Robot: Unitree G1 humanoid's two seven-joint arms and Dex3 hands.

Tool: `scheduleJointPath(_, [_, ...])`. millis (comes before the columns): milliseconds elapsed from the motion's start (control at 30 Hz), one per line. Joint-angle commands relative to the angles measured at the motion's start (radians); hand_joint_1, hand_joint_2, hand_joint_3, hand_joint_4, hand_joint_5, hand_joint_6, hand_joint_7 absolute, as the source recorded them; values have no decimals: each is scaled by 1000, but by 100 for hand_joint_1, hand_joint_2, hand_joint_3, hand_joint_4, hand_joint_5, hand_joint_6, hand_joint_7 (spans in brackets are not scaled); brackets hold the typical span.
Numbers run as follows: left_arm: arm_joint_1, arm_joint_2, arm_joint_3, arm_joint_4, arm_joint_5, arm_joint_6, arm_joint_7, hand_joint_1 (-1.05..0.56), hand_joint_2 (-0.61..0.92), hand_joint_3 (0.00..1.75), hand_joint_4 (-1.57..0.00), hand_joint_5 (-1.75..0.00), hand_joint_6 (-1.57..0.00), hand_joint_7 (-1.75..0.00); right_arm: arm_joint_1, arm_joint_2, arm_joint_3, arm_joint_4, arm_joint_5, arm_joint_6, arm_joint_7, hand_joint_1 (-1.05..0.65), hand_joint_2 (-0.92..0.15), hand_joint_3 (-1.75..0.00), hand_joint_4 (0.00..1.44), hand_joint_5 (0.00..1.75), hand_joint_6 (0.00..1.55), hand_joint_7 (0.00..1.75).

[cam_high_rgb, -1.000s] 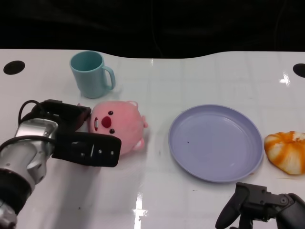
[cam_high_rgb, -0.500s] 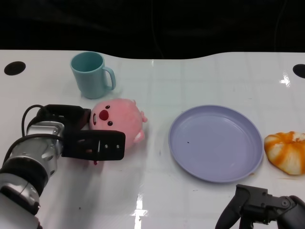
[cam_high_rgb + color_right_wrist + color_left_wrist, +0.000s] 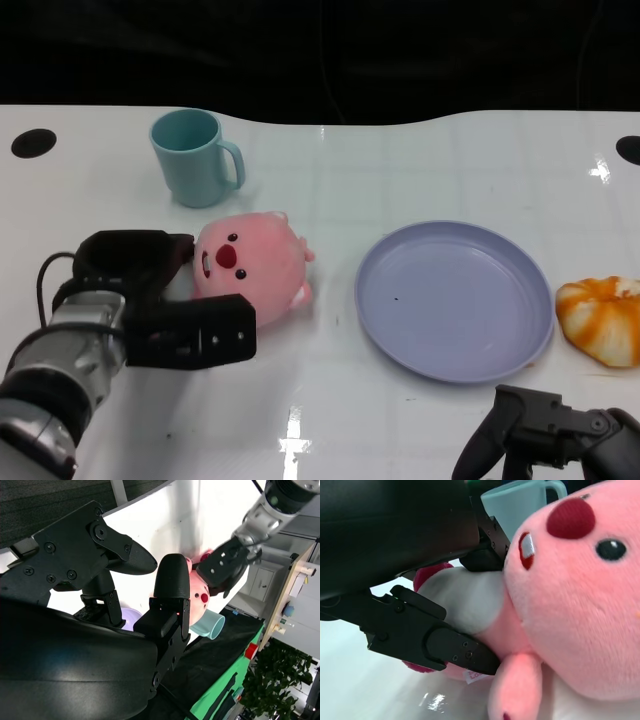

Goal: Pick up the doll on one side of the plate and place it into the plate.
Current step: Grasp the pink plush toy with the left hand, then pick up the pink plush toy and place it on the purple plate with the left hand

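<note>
The left hand [image 3: 165, 300] grips the pink doll [image 3: 252, 266], black fingers [image 3: 445, 645] pressed against its pale belly and side, the toy sitting on the white surface [image 3: 330, 400] to the left of the lavender plate [image 3: 455, 298]. The right hand [image 3: 545, 440] rests near the plate's front edge, fingers closed and holding nothing. Behind the doll stands a teal mug [image 3: 193, 155]; an orange-and-white toy [image 3: 603, 318] lies right of the plate

No readable text anywhere — the doll's [image 3: 570, 605] small tag is too blurred.
</note>
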Motion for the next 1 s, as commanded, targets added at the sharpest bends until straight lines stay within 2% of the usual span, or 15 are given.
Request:
scheduleJointPath(33, [74, -14, 35, -18, -43, -52, 94, -21, 83, 46, -88, -175, -65, -169, -4, -5, -9, 1, 16, 8, 1, -9, -54, -109, 67, 166, 61, 127])
scheduleJointPath(67, [78, -15, 42, -22, -49, -56, 107, -21, 71, 74, -90, -175, -66, -172, -4, -5, -9, 2, 17, 8, 1, -8, -54, -109, 67, 166, 61, 127])
scheduleJointPath(133, [92, -21, 89, -58, -100, -67, 102, -21, 63, 93, -91, -175, -66, -174, -7, -4, -9, 6, 17, 8, 0, -8, -53, -109, 67, 166, 61, 127])
scheduleJointPath(167, [99, -22, 107, -79, -121, -68, 96, -21, 61, 97, -92, -175, -66, -174, -8, -4, -9, 8, 18, 7, 0, -8, -53, -109, 67, 167, 61, 127])
scheduleJointPath(467, [175, 12, 191, -377, -198, -5, -56, -18, 58, 101, -94, -175, -70, -175, -15, -5, -7, 13, 14, 9, 0, -7, -52, -111, 68, 166, 61, 127])
scheduleJointPath(567, [201, 12, 210, -490, -204, 34, -107, -17, 47, 119, -95, -175, -72, -175, -22, -5, -5, 18, 9, 10, -1, -6, -52, -111, 68, 167, 62, 127])
scheduleJointPath(667, [212, 0, 220, -578, -204, 65, -145, -16, 43, 126, -96, -175, -74, -175, -26, -4, -2, 22, 6, 11, -2, -6, -52, -112, 67, 166, 62, 127])
scheduleJointPath(800, [206, -24, 218, -645, -202, 79, -177, -18, 42, 127, -97, -175, -74, -175, -28, 1, 6, 21, 7, 19, -4, -6, -51, -113, 67, 166, 62, 127])
scheduleJointPath(1000, [143, -89, 198, -658, -188, 121, -228, -23, 41, 130, -97, -175, -75, -175, -33, 5, 20, 24, -4, 19, -9, -6, -51, -113, 67, 166, 61, 128])
